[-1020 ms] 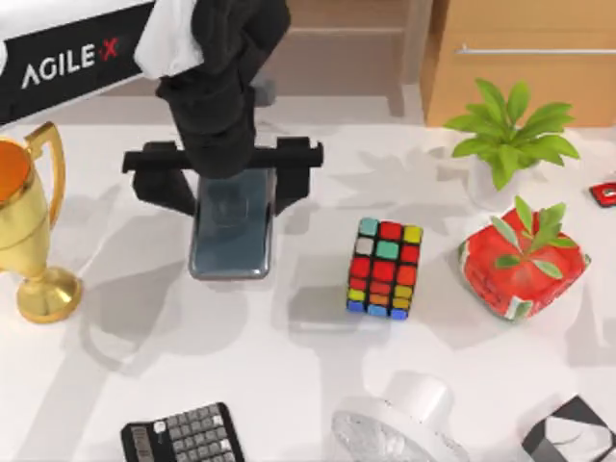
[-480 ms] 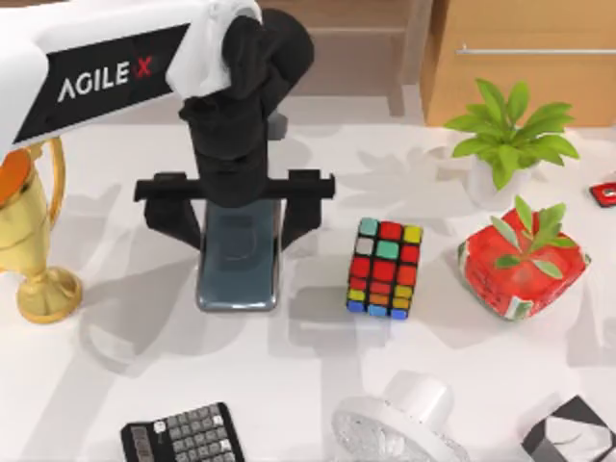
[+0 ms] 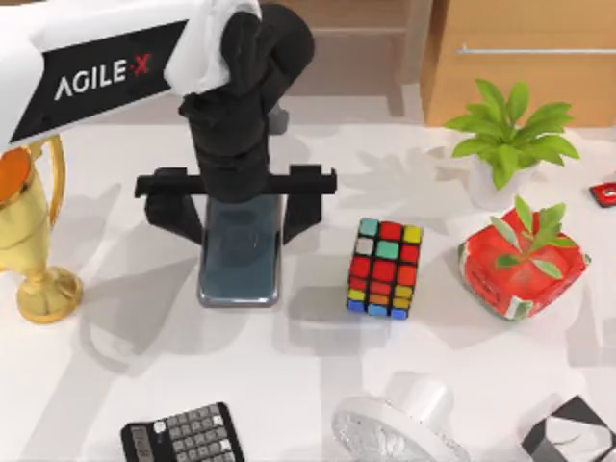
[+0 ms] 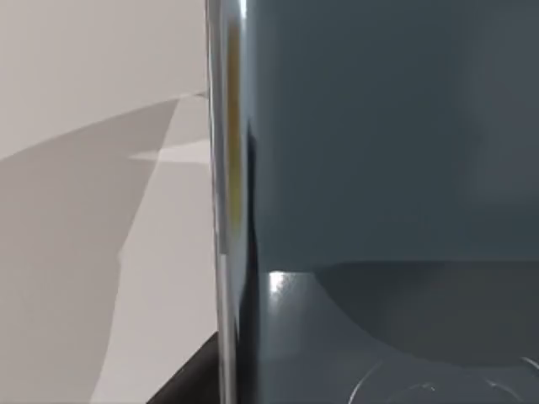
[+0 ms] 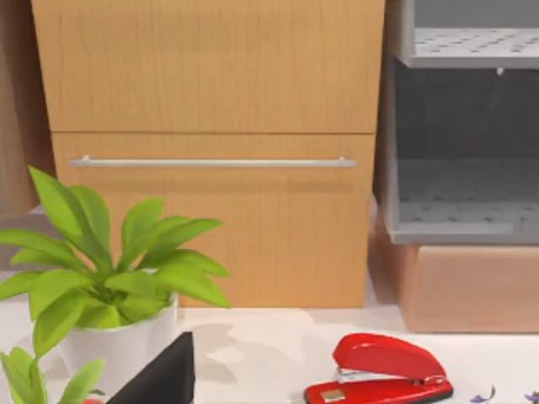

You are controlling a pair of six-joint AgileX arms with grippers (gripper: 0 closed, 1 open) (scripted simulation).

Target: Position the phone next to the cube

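Observation:
The phone [image 3: 239, 262], dark blue-grey with a silver rim, lies lengthwise in the middle left of the table, left of the cube [image 3: 385, 269]. A gap of about a phone's width separates them. My left gripper [image 3: 239, 217] reaches down from above and is shut on the phone, its black fingers [image 3: 300, 204] pressed against the two long sides. Whether the phone rests on the table or hangs just above it, I cannot tell. The left wrist view shows the phone's screen [image 4: 387, 168] and rim close up. A dark edge of my right gripper [image 5: 160, 379] shows in the right wrist view.
A gold trophy [image 3: 29, 231] stands at the left edge and a black calculator [image 3: 183, 435] at the front. A red planter [image 3: 523, 269] and a white potted plant [image 3: 505, 144] sit right of the cube. A red stapler [image 5: 379, 370] lies far right, near wooden drawers [image 5: 210, 160].
My left gripper carried the phone to the right and toward the table's front, closer to the cube. Over the last half second it has barely moved.

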